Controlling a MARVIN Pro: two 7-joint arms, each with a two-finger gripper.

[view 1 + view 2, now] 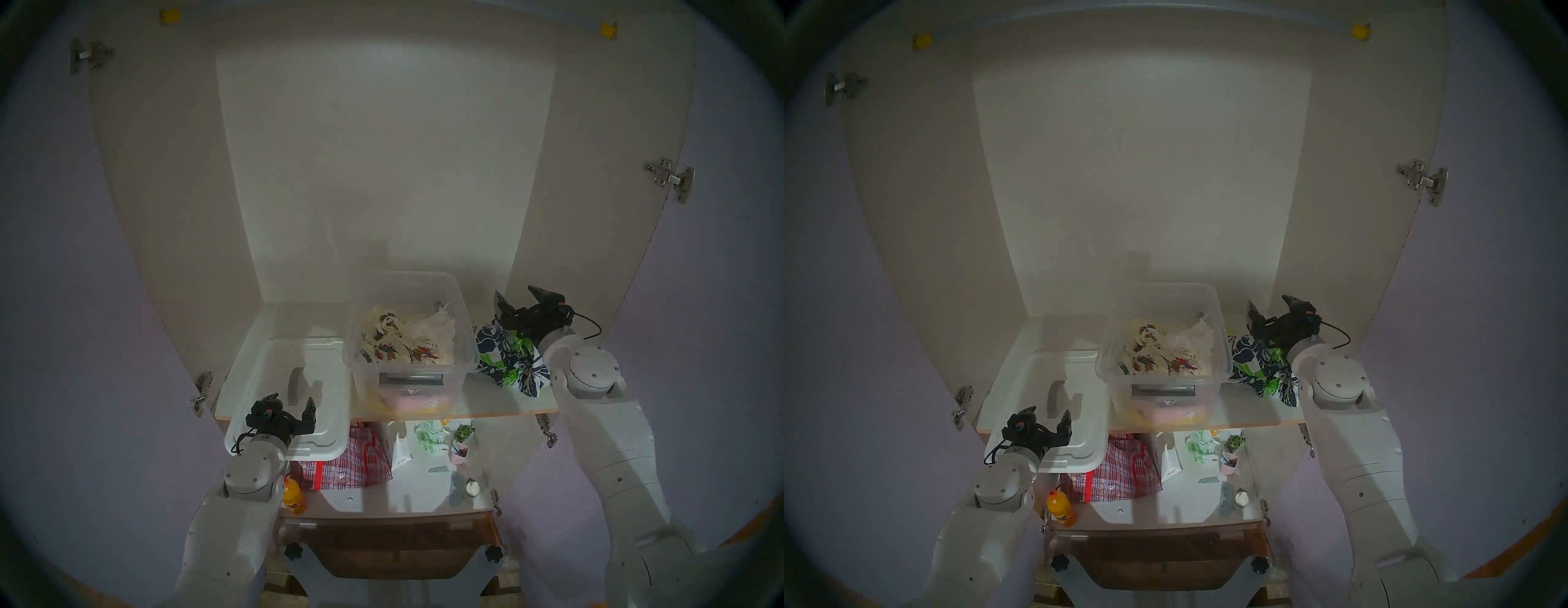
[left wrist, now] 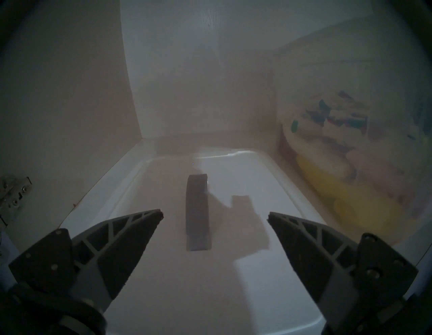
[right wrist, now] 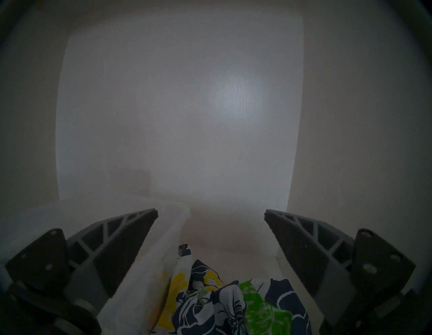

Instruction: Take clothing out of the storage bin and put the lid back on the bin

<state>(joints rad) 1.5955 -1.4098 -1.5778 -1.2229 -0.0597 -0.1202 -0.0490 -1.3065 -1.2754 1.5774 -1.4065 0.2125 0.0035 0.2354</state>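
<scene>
On the lower shelf an orange bottle and a red-checked woven bag sit nearest. On the upper shelf, the left gripper hangs level over the whitish translucent lid, jaws apart before its grey handle. Beyond it, the clear storage bin holds cream printed fabric; the navy floral clothing lies crumpled to its right under the right gripper, jaws wide and empty.
</scene>
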